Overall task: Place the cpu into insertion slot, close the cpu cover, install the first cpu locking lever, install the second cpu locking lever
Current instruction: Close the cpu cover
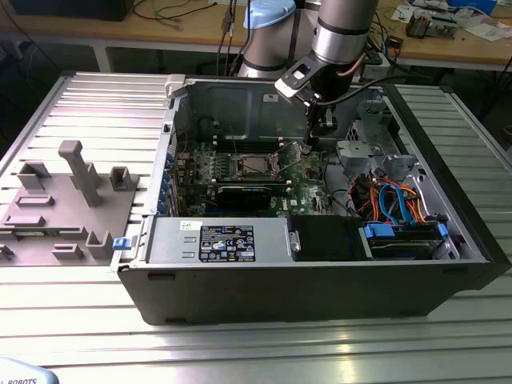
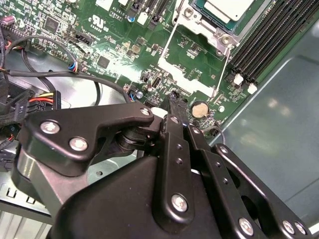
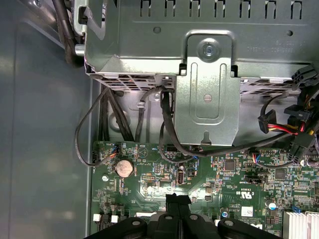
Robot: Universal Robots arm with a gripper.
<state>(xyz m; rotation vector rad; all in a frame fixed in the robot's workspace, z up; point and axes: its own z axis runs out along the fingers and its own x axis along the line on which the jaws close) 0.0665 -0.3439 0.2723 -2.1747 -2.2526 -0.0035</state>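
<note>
**Tips pressed together over the board, chip lying in its socket**

My black fingertips [image 3: 172, 200] are pressing together with nothing between them. My gripper [image 2: 171, 105] is hovering just above the green circuit board [image 3: 149, 185], near a round silver coin battery [image 3: 123, 168].

In the exterior view my gripper [image 1: 310, 142] is hanging inside the open dark grey computer case [image 1: 320, 292], at about two o'clock from the small square silver-rimmed insertion slot [image 1: 240, 165].

The flat square cpu with the dull silver top [image 2: 230, 7] is lying in that slot. The thin silvery cpu cover with the square cut-out [image 2: 187, 75] is standing swung open, at three o'clock from the slot and between it and me. A long black expansion card [image 1: 244, 194] is sitting at the slot's six o'clock.
</note>
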